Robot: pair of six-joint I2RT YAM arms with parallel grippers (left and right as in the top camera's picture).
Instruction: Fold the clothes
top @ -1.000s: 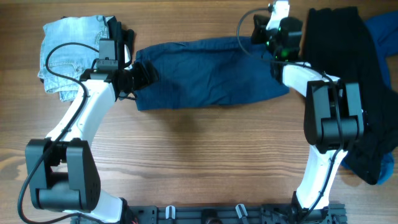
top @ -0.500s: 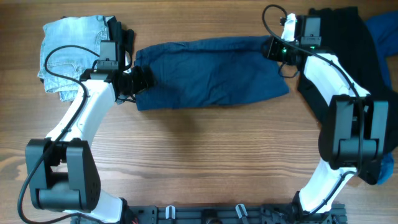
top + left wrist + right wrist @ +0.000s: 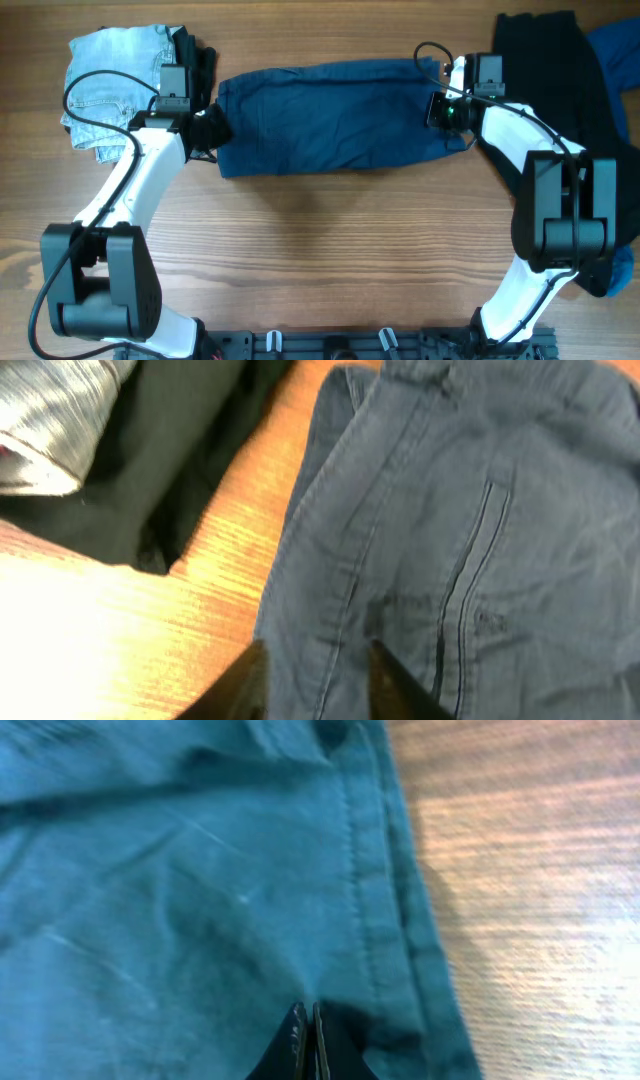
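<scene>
The right gripper [image 3: 437, 110] had dropped from the far corner, shut, onto the shorts [image 3: 330, 115] at their right edge, while the outstretched left gripper [image 3: 217, 128] was closing above their left edge.

Overhead evenly lit, sharp — wrist views blurry, glare on table [image 3: 70, 620].

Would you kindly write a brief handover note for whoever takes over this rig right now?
Left gripper: fingers hover above the left edge of the navy shorts; grip unconfirmed.
Right gripper: shut, on top of the shorts near their right edge, holding nothing.
The shorts lie spread across the table; light denim garment far left, dark pile far right.
Done: shorts laid out.
Left: fold them, then probably the pile.
</scene>
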